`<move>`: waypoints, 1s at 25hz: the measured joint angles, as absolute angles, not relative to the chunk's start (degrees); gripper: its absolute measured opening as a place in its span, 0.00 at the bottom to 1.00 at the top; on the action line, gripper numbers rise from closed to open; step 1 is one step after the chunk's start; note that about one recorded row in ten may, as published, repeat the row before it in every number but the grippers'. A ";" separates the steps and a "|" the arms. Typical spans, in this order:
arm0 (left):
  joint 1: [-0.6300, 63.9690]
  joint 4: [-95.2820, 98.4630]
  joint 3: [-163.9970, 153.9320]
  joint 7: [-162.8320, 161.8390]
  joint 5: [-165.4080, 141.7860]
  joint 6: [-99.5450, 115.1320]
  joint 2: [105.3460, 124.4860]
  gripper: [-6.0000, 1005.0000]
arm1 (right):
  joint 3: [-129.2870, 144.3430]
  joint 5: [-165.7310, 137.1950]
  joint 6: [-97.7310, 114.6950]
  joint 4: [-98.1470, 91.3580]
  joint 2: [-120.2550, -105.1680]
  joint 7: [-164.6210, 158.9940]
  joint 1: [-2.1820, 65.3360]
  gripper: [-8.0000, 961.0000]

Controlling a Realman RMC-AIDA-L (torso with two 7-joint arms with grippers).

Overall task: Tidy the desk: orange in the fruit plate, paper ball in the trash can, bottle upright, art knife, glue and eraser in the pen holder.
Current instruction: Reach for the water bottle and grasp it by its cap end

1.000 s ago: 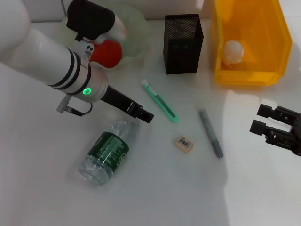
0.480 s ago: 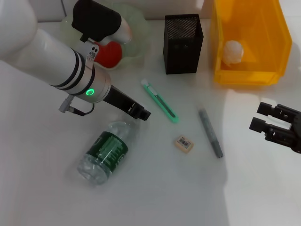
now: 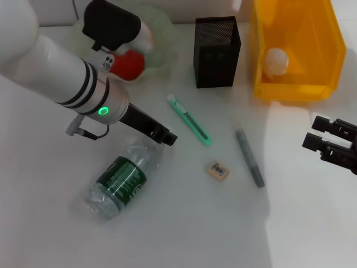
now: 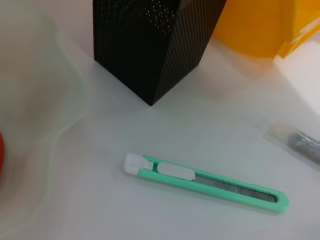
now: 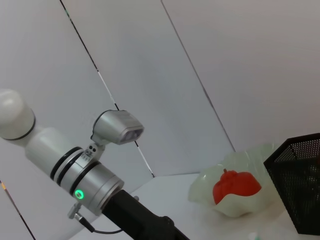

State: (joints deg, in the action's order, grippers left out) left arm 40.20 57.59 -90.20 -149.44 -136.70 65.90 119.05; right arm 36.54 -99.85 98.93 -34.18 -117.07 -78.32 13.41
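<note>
The neck of the lying bottle [image 3: 117,181] is met by the left gripper [image 3: 165,135], its grip impossible to tell; the right gripper [image 3: 323,139] is held spread, parked by the table's right edge

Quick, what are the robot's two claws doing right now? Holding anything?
Left gripper: at the neck of the lying water bottle; open or closed cannot be told.
Right gripper: open, holding nothing, off to the right side.
</note>
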 joint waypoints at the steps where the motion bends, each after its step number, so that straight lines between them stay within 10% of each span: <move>1: 39.69 58.35 -89.97 -149.43 -136.60 66.01 119.03 0.46 | 36.32 -99.82 98.94 -34.19 -117.08 -78.33 13.37 0.76; 15: 20.58 73.22 -77.27 -128.30 -112.13 66.02 118.57 0.41 | 35.07 -99.73 98.96 -34.10 -117.40 -78.07 13.74 0.76; 25: 18.88 69.93 -74.51 -116.74 -101.42 68.61 118.29 0.18 | 35.07 -99.73 98.69 -34.10 -117.42 -78.45 14.37 0.76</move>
State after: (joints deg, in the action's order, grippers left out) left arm 18.88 69.93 -74.51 -116.74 -101.42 68.61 118.29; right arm 35.07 -99.73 98.69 -34.10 -117.42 -78.45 14.37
